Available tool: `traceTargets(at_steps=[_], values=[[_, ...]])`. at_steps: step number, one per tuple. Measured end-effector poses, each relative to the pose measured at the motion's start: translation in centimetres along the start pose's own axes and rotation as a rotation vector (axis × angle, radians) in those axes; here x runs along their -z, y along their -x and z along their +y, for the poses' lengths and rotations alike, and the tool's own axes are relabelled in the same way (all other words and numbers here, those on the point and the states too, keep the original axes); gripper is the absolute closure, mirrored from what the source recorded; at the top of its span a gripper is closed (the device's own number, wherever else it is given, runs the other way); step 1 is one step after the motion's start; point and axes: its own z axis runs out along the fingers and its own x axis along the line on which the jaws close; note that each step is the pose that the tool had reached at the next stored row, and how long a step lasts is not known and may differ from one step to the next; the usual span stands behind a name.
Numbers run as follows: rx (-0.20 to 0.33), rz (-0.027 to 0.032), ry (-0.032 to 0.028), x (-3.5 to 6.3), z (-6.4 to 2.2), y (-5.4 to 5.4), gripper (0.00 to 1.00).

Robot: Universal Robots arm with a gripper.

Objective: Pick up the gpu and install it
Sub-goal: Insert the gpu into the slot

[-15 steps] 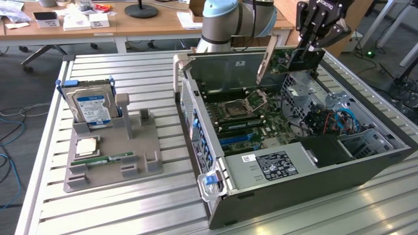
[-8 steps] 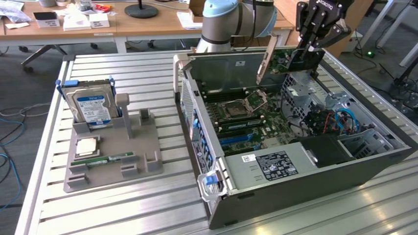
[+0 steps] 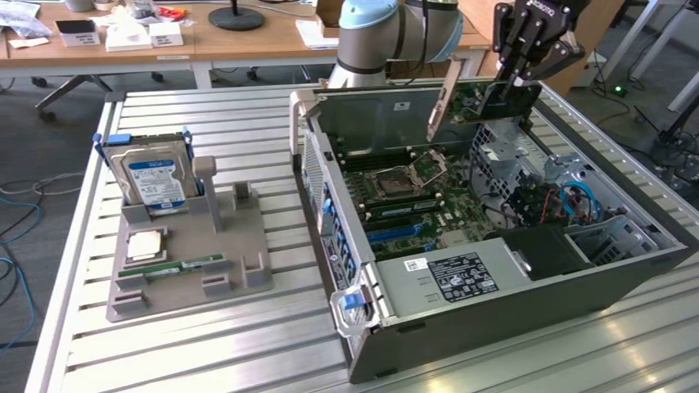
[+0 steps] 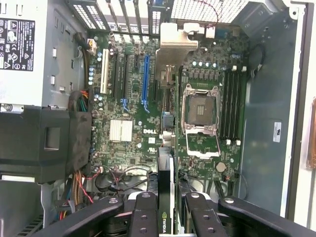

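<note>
The gpu (image 3: 472,102), a flat card with a silver end bracket, hangs on edge above the far end of the open computer case (image 3: 611,274). My gripper (image 3: 522,80) is shut on its upper edge. In the wrist view the gpu (image 4: 165,163) appears edge-on, running from my gripper (image 4: 168,219) up to its bracket, over the motherboard (image 4: 128,113). It hangs between the blue expansion slot (image 4: 145,76) and the bare CPU socket (image 4: 201,113), clear of the board.
A grey parts holder (image 3: 235,254) on the slatted table at the exterior view's left carries a hard drive (image 3: 156,182), a CPU (image 3: 146,244) and a RAM stick (image 3: 186,267). The power supply (image 3: 459,274) and cables (image 3: 552,205) fill the case's near end.
</note>
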Motion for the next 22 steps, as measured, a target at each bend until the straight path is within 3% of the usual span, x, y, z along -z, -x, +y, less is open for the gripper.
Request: traceTargets(at_steps=[22], values=[[-0.021,-0.0010,-0.0005,-0.36,3.43,0.2,0.74]])
